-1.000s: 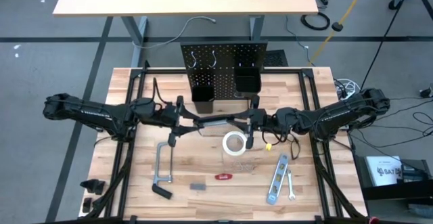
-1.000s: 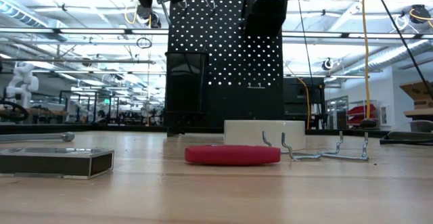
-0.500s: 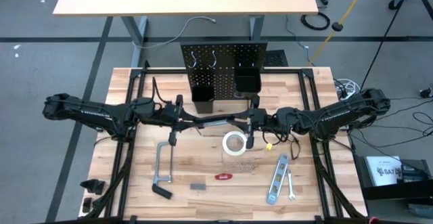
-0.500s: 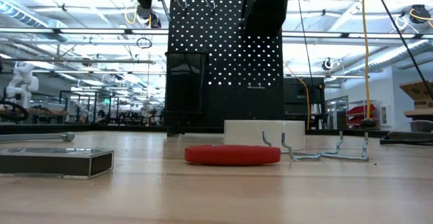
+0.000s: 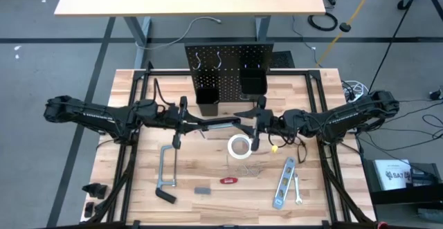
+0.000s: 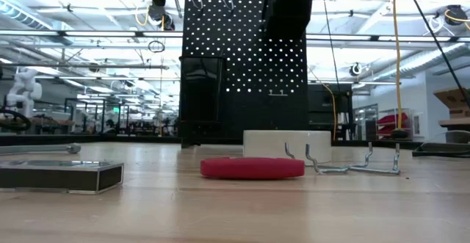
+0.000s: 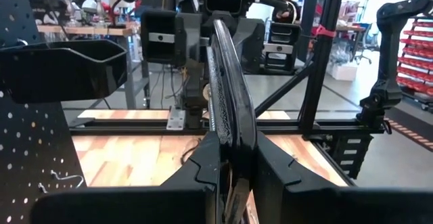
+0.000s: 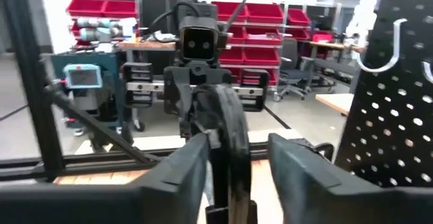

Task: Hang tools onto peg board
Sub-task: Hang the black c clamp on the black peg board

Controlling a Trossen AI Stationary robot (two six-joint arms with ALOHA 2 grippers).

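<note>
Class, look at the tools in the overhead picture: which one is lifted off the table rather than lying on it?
The black pliers, held up between the two arms, gripped by the left end effector. The other tools lie flat on the wood.

Robotics lab and workshop floor.
Red parts bins line shelves at 12 o'clock behind the arms, with workbenches, an office chair and a monitor around them; a white robot arm stands at 9 o'clock under long ceiling lights.

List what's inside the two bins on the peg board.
Seen from above, both bins on the peg board look dark, with nothing sticking out; their depths are in shadow, so small contents cannot be excluded.
</note>
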